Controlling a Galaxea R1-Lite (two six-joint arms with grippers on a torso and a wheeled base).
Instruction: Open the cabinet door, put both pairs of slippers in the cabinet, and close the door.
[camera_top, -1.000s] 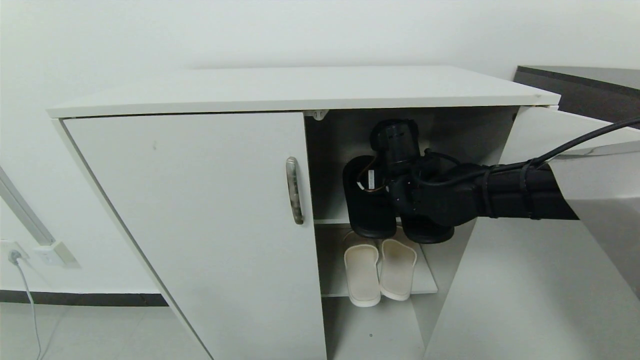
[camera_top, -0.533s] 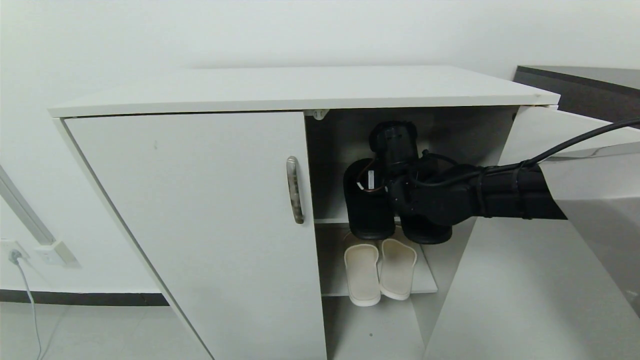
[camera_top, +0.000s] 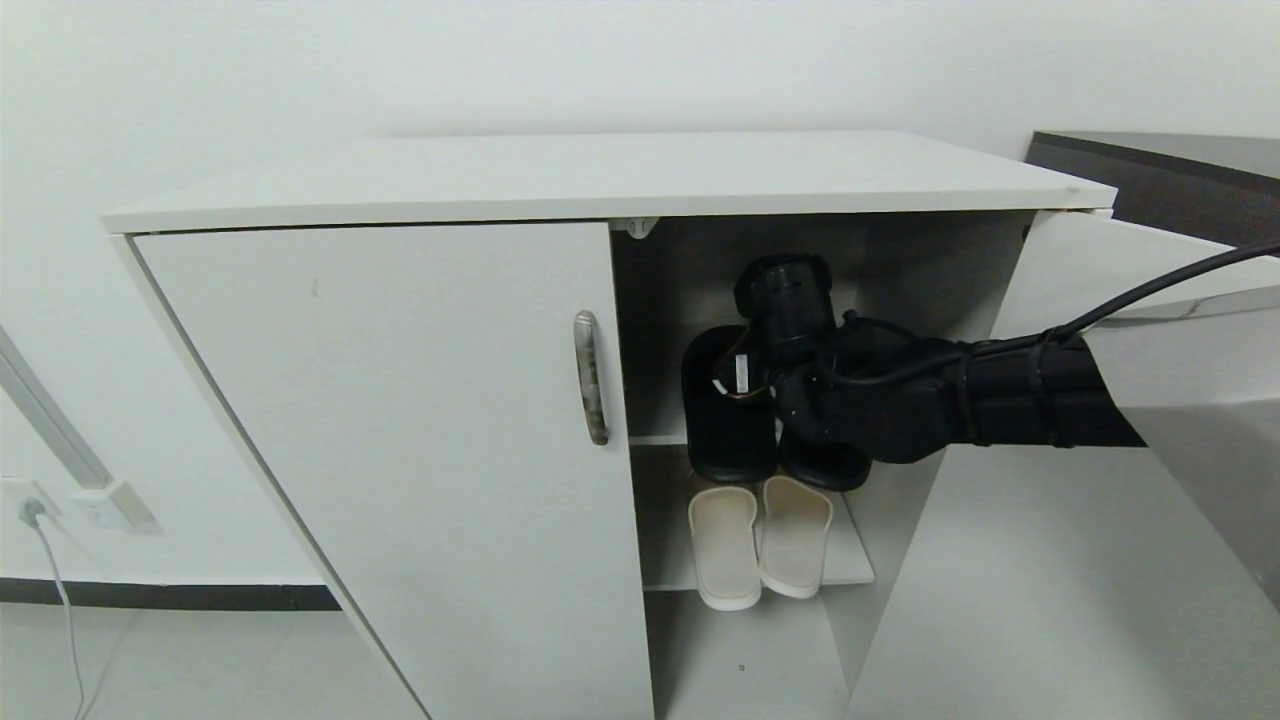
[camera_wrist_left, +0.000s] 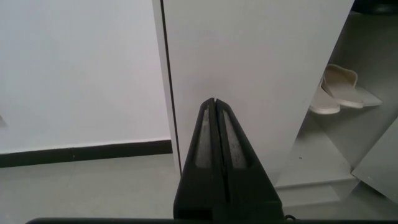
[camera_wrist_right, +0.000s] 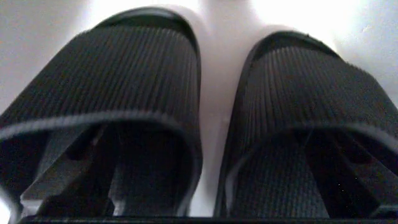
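Observation:
A pair of black slippers (camera_top: 728, 420) rests heel-out inside the open right half of the white cabinet (camera_top: 600, 175), on its upper shelf (camera_top: 655, 440). My right gripper (camera_top: 772, 395) is wide open in them. In the right wrist view the ribbed straps of the black slippers (camera_wrist_right: 149, 87) arch close over the right gripper (camera_wrist_right: 211, 193), with one finger under each strap. A pair of white slippers (camera_top: 760, 540) lies side by side on the lower shelf (camera_top: 665, 570). My left gripper (camera_wrist_left: 214, 124) is shut on nothing, low in front of the closed left door (camera_wrist_left: 249, 74).
The left door (camera_top: 400, 450) is closed, with a metal handle (camera_top: 590, 378). The right door (camera_top: 1050, 560) stands swung wide open under my right arm. A wall socket with a cable (camera_top: 25, 512) is low at the far left. Bare floor lies in front of the cabinet.
My right arm has carried the black slippers a little to the left and lower, onto the upper shelf. The white slippers have not moved.

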